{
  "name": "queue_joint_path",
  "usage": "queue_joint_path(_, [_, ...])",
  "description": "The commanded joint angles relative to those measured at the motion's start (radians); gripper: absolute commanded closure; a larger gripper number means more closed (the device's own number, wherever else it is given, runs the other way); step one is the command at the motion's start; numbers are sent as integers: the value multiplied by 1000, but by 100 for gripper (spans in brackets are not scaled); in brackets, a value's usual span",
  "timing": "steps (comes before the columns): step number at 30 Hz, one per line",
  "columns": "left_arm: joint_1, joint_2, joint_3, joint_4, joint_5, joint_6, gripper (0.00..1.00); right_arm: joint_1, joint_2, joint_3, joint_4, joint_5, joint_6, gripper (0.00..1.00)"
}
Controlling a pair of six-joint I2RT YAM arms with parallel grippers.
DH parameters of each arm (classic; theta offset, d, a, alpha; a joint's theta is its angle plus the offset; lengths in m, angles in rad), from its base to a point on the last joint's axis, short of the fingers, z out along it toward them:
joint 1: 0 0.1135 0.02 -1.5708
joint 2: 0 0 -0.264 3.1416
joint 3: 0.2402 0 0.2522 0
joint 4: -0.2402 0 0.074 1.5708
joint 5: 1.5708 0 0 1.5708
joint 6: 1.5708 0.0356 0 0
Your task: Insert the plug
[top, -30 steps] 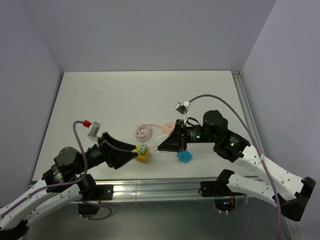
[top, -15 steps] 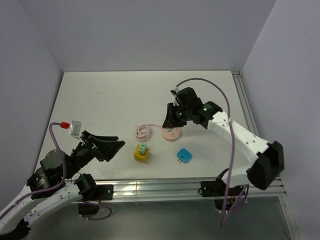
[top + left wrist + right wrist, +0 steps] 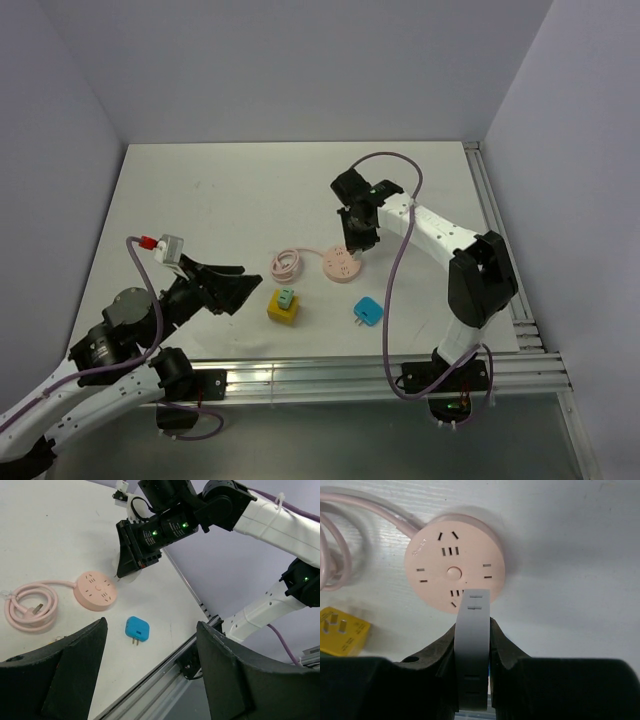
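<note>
Round smooth pink socket (image 3: pixel 454 572) just beyond right gripper (image 3: pixel 472 626): jaws pinch flat grey slotted piece (image 3: pixel 473 611). Left gripper (image 3: pixel 235 287): jaws spread.

A white table (image 3: pixel 250 190) with a matte, faintly marked top fills the middle of the top view; plain pale lavender-grey walls close it in on three sides, the back wall (image 3: pixel 300 70), the left wall (image 3: pixel 50 170) and the right wall (image 3: pixel 570 140); an aluminium rail (image 3: pixel 320 376) runs along the near edge; a second rail (image 3: pixel 492 215) lines the right edge; below the near edge lies a dull grey surface (image 3: pixel 330 440); the light is soft and even, the shadows faint.
</note>
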Motion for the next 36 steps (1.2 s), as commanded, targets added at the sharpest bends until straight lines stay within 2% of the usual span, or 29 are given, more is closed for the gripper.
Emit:
queue_joint_path(1, [2,31,-10,65,-14,42,23,-7,10,20,-1,79,-18,100])
queue_joint_path(15, [2,55,-4,75,-43,57,23,-7,71,-10,79,76,-27,100])
queue_joint_path(36, [2,84,-4,93,-26,50,23,-7,109,-18,94,93,-50,100])
